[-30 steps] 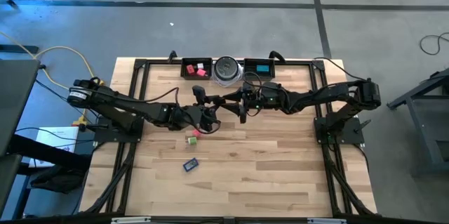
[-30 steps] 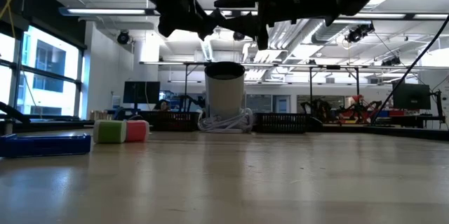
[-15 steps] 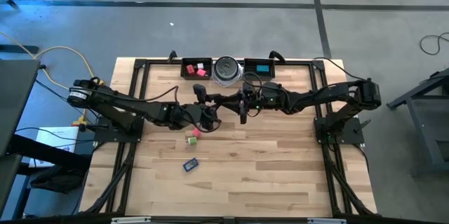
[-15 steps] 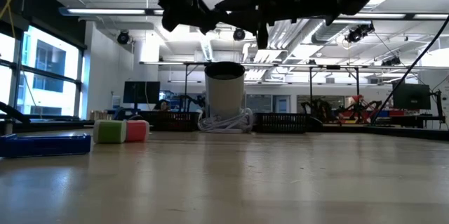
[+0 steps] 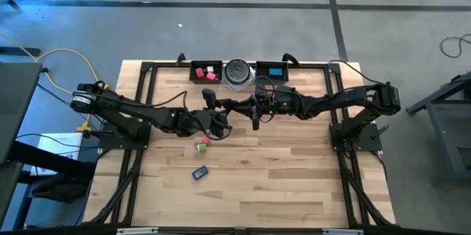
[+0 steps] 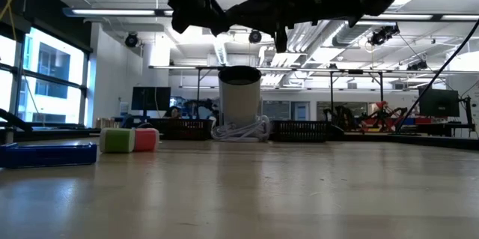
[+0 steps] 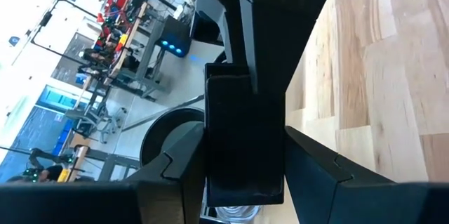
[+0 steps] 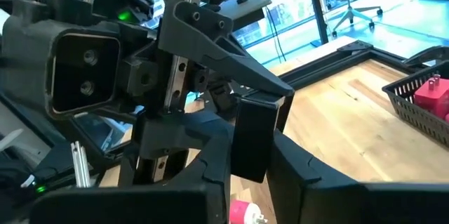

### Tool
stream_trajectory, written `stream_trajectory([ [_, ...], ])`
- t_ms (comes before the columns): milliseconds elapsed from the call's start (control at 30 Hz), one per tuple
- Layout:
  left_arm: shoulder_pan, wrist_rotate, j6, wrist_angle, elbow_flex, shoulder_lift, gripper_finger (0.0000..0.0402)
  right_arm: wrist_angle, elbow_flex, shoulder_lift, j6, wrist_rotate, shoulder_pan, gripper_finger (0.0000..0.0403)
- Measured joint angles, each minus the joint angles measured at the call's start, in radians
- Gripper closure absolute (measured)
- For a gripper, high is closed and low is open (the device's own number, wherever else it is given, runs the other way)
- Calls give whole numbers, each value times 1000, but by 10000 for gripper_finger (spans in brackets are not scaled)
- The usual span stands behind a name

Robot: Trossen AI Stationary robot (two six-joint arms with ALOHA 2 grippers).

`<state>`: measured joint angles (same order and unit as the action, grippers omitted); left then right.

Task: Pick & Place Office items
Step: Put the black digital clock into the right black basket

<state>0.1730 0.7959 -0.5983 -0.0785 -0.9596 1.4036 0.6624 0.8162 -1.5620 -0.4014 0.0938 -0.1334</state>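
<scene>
Pale wooden plank tabletop (image 5: pixel 250 183) under bright ceiling-lit workshop room; left claw (image 5: pixel 218 125) and right claw (image 5: pixel 255 110) both pinching black rectangular bar (image 8: pixel 254 138).

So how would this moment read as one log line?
Phase: mid-air handover | left gripper: gripping black bar | right gripper: gripping black bar

My table (image 5: pixel 280 183) is pale wood planks, and along its far edge sit a black tray (image 5: pixel 207 71) with red and pink blocks, a tall round white bin (image 5: pixel 238 73) beside it, and a second black tray (image 5: pixel 273 71) with a teal block. Out near the middle, a green cube (image 5: pixel 199 146) and a pink block (image 5: pixel 206 139) lie touching. A blue flat piece (image 5: pixel 199 172) rests closer to the near edge.
</scene>
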Motion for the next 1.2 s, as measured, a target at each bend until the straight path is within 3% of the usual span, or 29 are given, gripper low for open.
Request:
stream_trajectory([
  [233,3,-51,36,-32,-3,1,214,6,0,-2,64,35,0,359],
  [500,21,-51,37,-54,-3,1,215,5,0,-3,82,41,0,359],
  [900,149,217,96,-26,-2,-46,215,-32,0,-2,113,28,-29,359],
  [1067,194,240,263,144,-2,-167,214,-32,0,-2,152,93,-32,359],
  [1200,151,103,467,286,12,-305,214,-36,0,13,211,102,-4,359],
])
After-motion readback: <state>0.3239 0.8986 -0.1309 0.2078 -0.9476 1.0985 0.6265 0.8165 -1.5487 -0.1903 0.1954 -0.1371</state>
